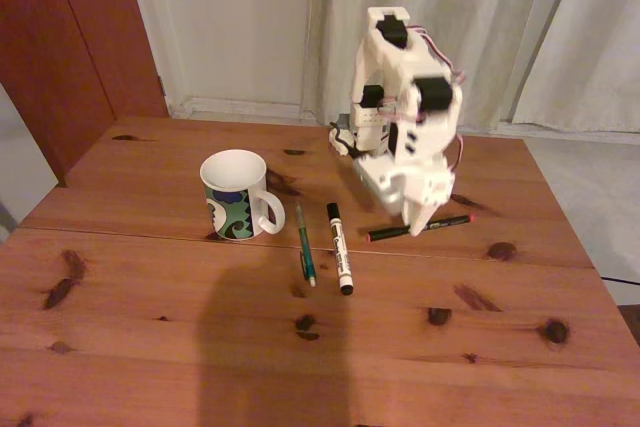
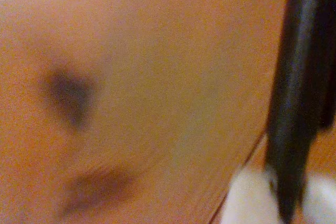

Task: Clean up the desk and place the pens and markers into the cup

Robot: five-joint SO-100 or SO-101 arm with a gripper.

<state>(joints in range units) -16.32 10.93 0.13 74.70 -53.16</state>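
A reddish-brown pine worktop (image 1: 150,347) with dark knots stands before pale curtains (image 1: 450,17) and a white door (image 1: 230,17). A white mug (image 1: 238,195) with a green, blue and black swirl sits on it; right of the mug lie a teal pen (image 1: 304,243), a black-capped white marker (image 1: 339,246) and a thin black pen (image 1: 418,227). The white arm's tool (image 1: 418,221) points down onto that black pen, apparently around it; grip uncertain.

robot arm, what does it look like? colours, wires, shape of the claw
The white plastic robot arm is built of blocky segments with black servo motors set into them. Thin red and white cables loop along its side. Its white claw tapers to pointed fingers.
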